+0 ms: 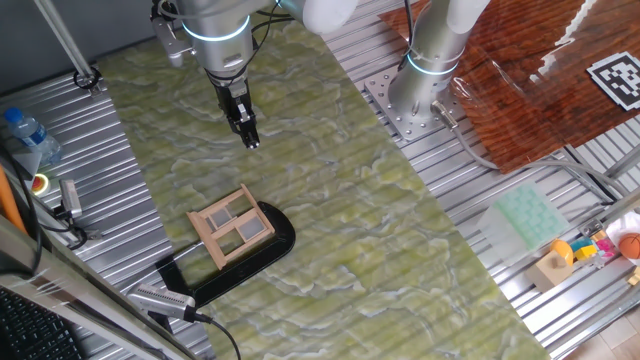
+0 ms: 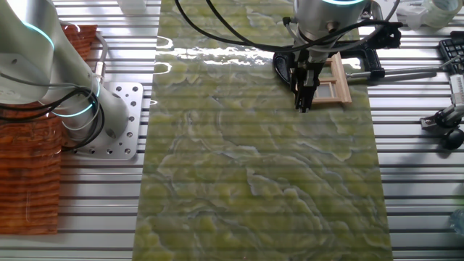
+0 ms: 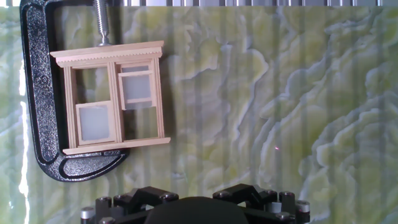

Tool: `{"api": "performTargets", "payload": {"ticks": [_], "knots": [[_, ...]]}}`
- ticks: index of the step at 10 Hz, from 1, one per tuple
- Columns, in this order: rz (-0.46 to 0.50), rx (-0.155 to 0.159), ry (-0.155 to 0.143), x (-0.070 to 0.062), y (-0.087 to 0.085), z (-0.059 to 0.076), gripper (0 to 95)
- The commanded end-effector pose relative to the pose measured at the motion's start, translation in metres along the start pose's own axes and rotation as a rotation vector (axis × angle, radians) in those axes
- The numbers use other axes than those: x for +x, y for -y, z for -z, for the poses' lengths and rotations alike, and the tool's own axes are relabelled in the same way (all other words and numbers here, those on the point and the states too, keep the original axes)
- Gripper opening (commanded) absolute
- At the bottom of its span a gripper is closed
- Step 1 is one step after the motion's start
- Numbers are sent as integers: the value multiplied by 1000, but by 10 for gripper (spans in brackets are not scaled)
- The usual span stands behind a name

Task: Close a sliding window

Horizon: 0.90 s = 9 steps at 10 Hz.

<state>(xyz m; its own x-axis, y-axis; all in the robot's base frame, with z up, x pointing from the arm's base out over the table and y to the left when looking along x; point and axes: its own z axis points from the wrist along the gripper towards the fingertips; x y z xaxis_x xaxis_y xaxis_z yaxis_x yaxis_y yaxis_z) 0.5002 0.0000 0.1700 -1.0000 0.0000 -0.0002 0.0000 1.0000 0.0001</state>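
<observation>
A robot arm hangs above a table (image 1: 400,250) covered with a green marbled mat. Its pincer (image 1: 251,137) points straight down over the mat's middle, holding nothing; whether its fingers meet or stand apart cannot be told. The sliding window (image 1: 233,227), a small light-wood frame with two grey panes, lies flat near one long edge of the table, apart from the pincer. A black C-shaped clamp (image 3: 43,112) grips the frame top and bottom, probably so it stays put when a sash is pushed. In the hand view, the two sashes sit at different heights, one low and one high, so the window appears open and the closing push not yet begun.
</observation>
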Motion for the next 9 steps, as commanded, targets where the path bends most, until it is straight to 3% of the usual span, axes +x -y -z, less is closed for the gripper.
{"api": "performTargets", "payload": {"ticks": [1,2,9], "knots": [[0,0,0,0,0,0,0],[48,16,23,0,0,0,0],[77,16,19,1,-2,3,0]]}}
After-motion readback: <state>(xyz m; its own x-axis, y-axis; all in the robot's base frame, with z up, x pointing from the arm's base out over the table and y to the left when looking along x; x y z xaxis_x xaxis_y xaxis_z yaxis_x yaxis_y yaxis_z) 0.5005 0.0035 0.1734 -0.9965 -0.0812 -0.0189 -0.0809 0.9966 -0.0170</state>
